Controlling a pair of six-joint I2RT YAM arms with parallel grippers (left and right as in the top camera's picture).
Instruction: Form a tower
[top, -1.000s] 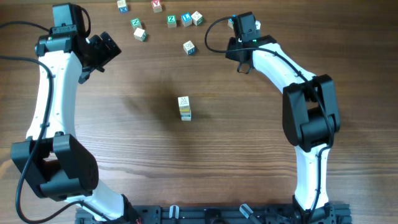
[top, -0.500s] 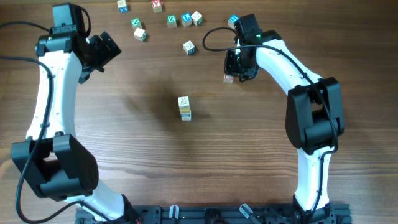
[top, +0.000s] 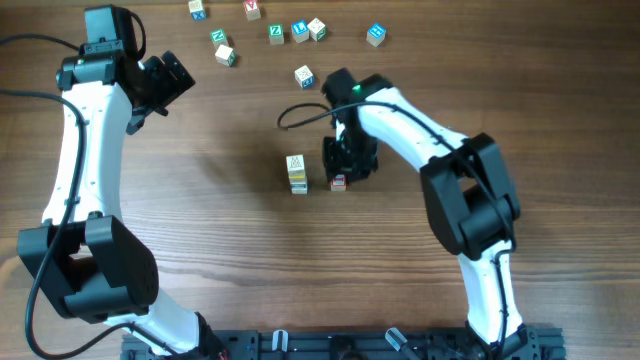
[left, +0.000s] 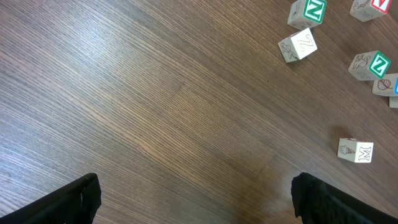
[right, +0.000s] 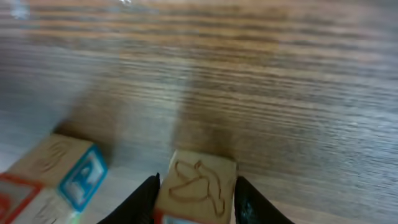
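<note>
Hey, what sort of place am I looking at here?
Probably a robotics test bench: a left arm and a right arm rise from a black rail at a wood-grain table strewn with letter cubes.

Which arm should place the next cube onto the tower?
Right. The right gripper has a cube between its fingers, right beside the tower. The left gripper is open, holds nothing, and sits far off toward the table's far left.

1. One short stack of pale wooden letter cubes (top: 296, 172).
2. One pale wooden cube with a red side (top: 339, 182).
3. Nine loose pale wooden letter cubes (top: 304, 76).
4. Two white-and-black robot arms (top: 75, 150).
</note>
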